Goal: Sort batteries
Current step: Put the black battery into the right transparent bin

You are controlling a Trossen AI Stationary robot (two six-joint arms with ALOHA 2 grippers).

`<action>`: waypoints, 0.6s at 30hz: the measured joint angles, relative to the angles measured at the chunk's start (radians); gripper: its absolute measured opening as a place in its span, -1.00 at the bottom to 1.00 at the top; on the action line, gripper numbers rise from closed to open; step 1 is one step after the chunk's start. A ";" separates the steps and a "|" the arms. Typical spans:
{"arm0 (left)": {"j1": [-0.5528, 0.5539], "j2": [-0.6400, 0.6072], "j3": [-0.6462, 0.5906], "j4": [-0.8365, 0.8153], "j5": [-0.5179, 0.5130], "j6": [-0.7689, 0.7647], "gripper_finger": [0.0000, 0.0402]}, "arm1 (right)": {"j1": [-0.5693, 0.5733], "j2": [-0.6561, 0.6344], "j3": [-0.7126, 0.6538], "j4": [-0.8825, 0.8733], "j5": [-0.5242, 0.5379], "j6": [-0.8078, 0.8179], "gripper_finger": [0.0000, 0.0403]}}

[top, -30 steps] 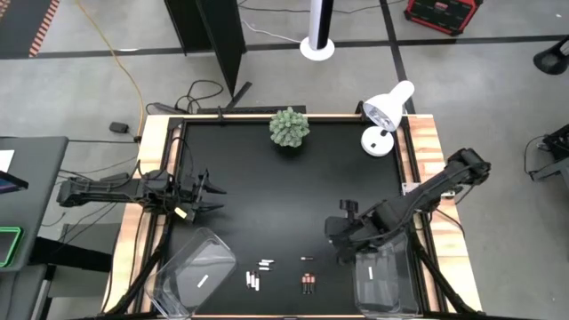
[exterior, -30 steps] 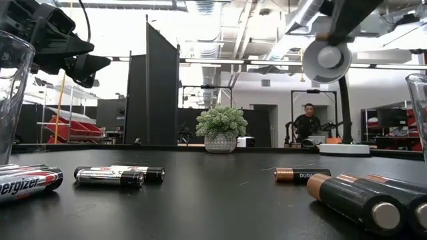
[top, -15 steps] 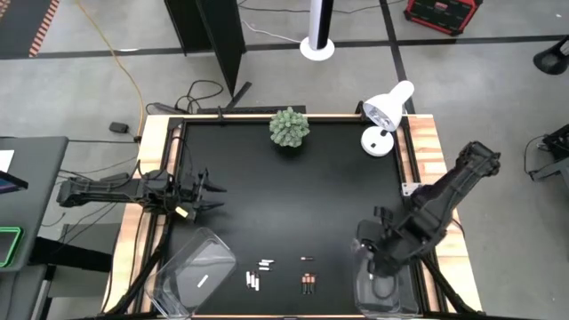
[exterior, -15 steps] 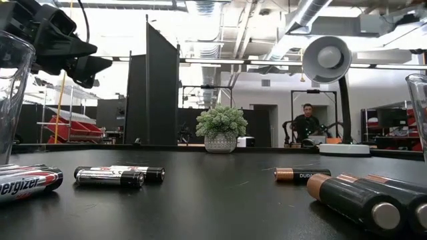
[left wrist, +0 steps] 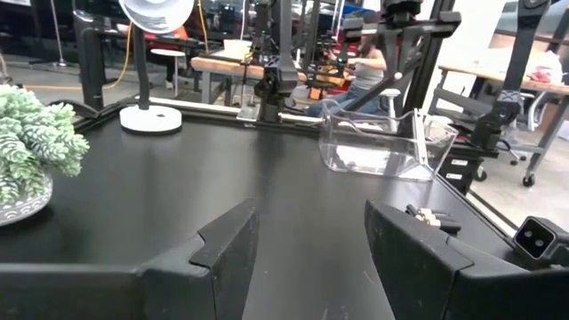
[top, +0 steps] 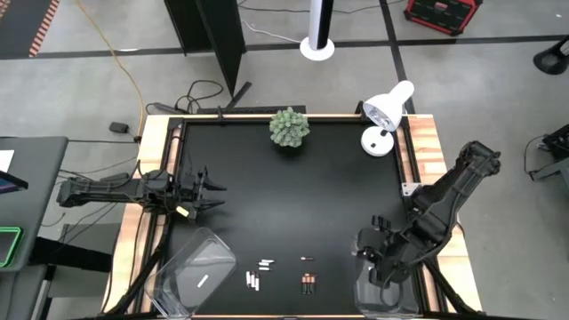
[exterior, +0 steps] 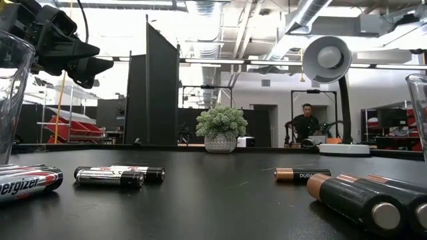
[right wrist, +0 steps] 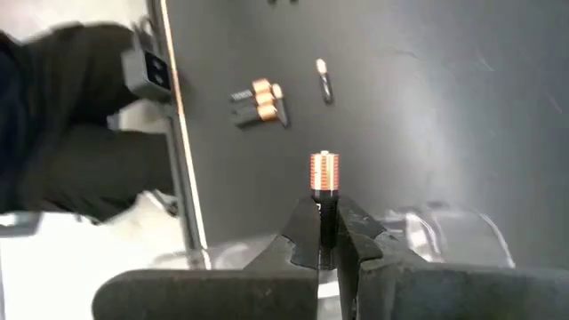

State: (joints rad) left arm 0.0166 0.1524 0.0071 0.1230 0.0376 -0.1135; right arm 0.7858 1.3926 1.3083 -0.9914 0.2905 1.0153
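Well, the right gripper [right wrist: 327, 233] is clamped on a dark battery with a copper end [right wrist: 324, 173], held over the clear bin [top: 384, 289] at about five o'clock on the table. The pinch is on the battery's dark body, so only its copper end sticks out past the fingertips; I'd guess it could swivel or slip when let go, clip the bin's wall and roll off across the black tabletop [top: 293, 191], or land outside altogether.

The left gripper [top: 206, 193] waits at nine o'clock, jaws spread wide and holding nothing. The unsorted batteries lie near six o'clock: a white group [top: 259, 273] and a copper-ended cluster [top: 308, 284], with one stray [top: 307, 259] just beyond. A second clear bin [top: 197, 273], with no battery inside, sits at seven o'clock.

At twelve o'clock stands a small potted plant [top: 289, 127], at two o'clock a white desk lamp [top: 388, 111]. Beyond the table, a person [exterior: 307, 124] sits at a workstation in the open workshop.
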 joint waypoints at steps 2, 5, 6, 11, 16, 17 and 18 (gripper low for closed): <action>0.000 0.000 0.000 0.000 0.000 0.000 0.00 | -0.015 0.000 0.000 0.043 -0.008 0.000 -0.91; 0.000 0.000 0.000 0.000 0.000 -0.001 0.00 | -0.034 0.000 0.000 0.123 -0.049 -0.004 -0.91; 0.000 0.000 0.000 0.000 0.000 -0.001 0.00 | -0.039 0.000 0.000 0.152 -0.060 -0.009 -0.91; 0.000 0.000 0.000 -0.001 0.000 -0.002 0.00 | -0.056 0.000 0.000 0.316 -0.100 -0.075 -0.91; 0.000 0.000 0.000 -0.002 0.000 0.004 0.00 | -0.062 0.000 0.000 0.337 -0.108 -0.088 -0.91; 0.000 0.000 0.000 -0.002 0.000 0.004 0.00 | -0.063 0.000 0.000 0.337 -0.107 -0.089 -0.91; 0.000 0.000 0.000 -0.004 0.000 0.004 0.00 | -0.063 0.000 0.000 0.337 -0.108 -0.089 -0.91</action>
State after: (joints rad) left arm 0.0166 0.1523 0.0071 0.1191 0.0380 -0.1093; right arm 0.7231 1.3926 1.3079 -0.6544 0.1829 0.9261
